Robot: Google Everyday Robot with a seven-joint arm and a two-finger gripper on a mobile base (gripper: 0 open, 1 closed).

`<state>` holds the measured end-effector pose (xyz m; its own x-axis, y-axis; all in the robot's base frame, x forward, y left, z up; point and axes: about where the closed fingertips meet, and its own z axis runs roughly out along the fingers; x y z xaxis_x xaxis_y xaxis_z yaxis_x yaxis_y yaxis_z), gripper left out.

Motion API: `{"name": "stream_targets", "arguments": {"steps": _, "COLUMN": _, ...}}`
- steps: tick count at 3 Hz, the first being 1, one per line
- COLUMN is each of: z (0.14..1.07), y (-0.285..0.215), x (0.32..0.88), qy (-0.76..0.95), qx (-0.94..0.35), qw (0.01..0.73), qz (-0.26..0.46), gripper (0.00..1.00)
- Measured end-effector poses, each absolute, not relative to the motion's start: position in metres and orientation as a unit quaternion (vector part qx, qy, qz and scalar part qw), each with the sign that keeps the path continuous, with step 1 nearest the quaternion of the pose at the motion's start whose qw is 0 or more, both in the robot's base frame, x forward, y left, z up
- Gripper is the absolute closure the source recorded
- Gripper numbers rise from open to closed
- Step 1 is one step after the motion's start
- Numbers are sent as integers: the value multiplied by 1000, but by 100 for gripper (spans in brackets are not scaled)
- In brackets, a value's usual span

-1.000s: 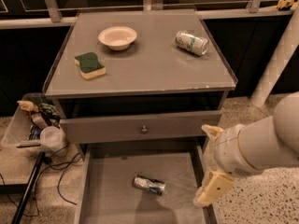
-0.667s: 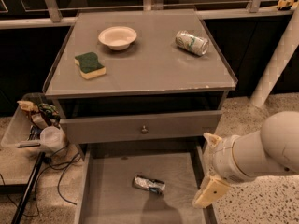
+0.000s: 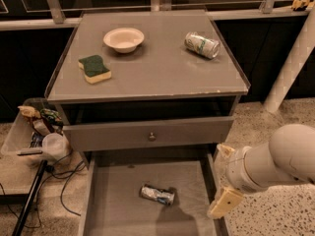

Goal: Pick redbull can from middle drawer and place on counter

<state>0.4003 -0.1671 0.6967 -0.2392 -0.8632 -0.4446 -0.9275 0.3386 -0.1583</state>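
Observation:
The redbull can (image 3: 157, 194), silver with dark blue patches, lies on its side on the floor of the open middle drawer (image 3: 118, 205). My gripper (image 3: 223, 178) hangs over the drawer's right wall, to the right of the can and apart from it; its two cream fingers (image 3: 224, 202) stand spread, with nothing between them. The white arm (image 3: 275, 161) comes in from the right. The counter (image 3: 152, 68) is the grey top above the drawers.
On the counter lie a white bowl (image 3: 123, 39), a green and yellow sponge (image 3: 94, 68) and a pale silver can with green markings (image 3: 202, 44). A drawer panel with a round knob (image 3: 151, 136) sits partly out above the open drawer. A clutter bin (image 3: 37, 132) and cables are at left.
The arm has drawn back slightly to the right and lower in view; the gripper stays at the drawer's right wall. The can has not moved.

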Motion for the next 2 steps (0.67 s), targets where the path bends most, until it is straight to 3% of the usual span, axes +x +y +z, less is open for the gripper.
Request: {"name": "stream_targets", "arguments": {"steps": 2, "z": 663, "y": -159, "x": 406, "qy": 775, "qx": -564, "qw": 264, "qz": 107, "gripper": 0}}
